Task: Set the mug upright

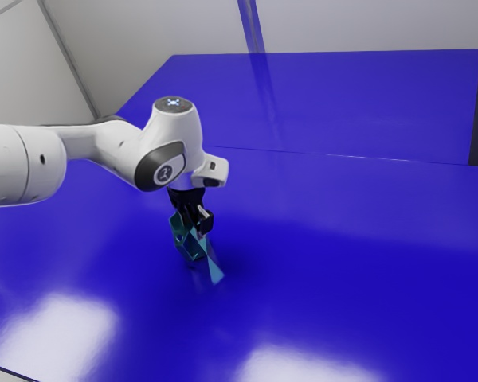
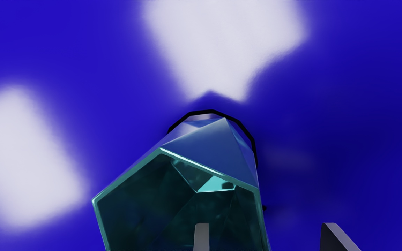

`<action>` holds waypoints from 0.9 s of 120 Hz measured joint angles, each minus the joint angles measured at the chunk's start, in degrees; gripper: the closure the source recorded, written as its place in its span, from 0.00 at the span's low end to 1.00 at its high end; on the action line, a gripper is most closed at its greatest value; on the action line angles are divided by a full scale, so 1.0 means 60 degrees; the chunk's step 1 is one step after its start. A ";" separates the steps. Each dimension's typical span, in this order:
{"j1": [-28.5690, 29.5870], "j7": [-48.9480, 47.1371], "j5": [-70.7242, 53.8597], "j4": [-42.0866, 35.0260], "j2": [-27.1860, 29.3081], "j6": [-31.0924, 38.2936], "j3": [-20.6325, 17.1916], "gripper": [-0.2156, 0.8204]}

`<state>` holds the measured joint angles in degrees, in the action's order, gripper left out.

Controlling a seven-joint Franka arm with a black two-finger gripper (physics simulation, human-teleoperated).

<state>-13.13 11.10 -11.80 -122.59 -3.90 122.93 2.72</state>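
1 mug [image 2: 209,146], 1 white robot arm [image 1: 119,151], 1 black gripper [image 1: 197,225] with 2 fingers [image 2: 201,237], 1 blue table [image 1: 342,278]

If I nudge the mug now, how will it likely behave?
The mug looks stiff, judging by its flat, crisp-edged facets. Its glossy walls may slip against the fingers. Those angular sides would probably make it rock from face to face rather than roll smoothly.

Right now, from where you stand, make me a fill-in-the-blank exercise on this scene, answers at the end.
The table under the mug is coloured ____. The arm comes in from the exterior view's ____. Of the two fingertips of the gripper, the wrist view shows just ____ in front of the mug's opening. The gripper is not shut but ____.

Missing words: blue; left; one; open.
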 joint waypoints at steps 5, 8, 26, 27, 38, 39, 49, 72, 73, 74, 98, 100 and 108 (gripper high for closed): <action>0.0013 0.0004 0.0010 0.0004 0.0036 0.0003 0.0000 0.51; 0.0022 0.0006 0.0015 0.0006 0.0076 0.0005 0.0000 0.51; 0.0059 0.0015 0.0116 0.0014 0.0496 0.0004 0.0000 0.49; 0.0062 0.0016 0.0124 0.0015 0.0527 0.0002 0.0000 0.49; 0.0085 0.0021 0.0219 0.0010 0.0956 -0.0049 0.0000 0.48; 0.0088 0.0022 0.0231 0.0010 0.0989 -0.0054 0.0000 0.48; 0.0132 0.0026 0.0403 0.0032 0.1273 -0.0117 0.0000 0.47; 0.0167 0.0033 0.0938 0.1809 0.1170 -0.1117 0.0047 0.41; 0.0172 0.0033 0.0960 0.1939 0.1109 -0.1200 0.0055 0.40; 0.0180 0.0033 0.0981 0.2050 0.1057 -0.1279 0.0062 0.40; 0.0502 0.0025 0.1593 0.4129 -0.0075 -0.3222 0.0305 0.28; 0.0557 0.0022 0.1635 0.4239 -0.0122 -0.3374 0.0329 0.28; 0.0683 0.0015 0.1813 0.4581 -0.0242 -0.3897 0.0529 0.26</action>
<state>-9.04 11.19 -0.93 -95.11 -5.35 99.54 5.90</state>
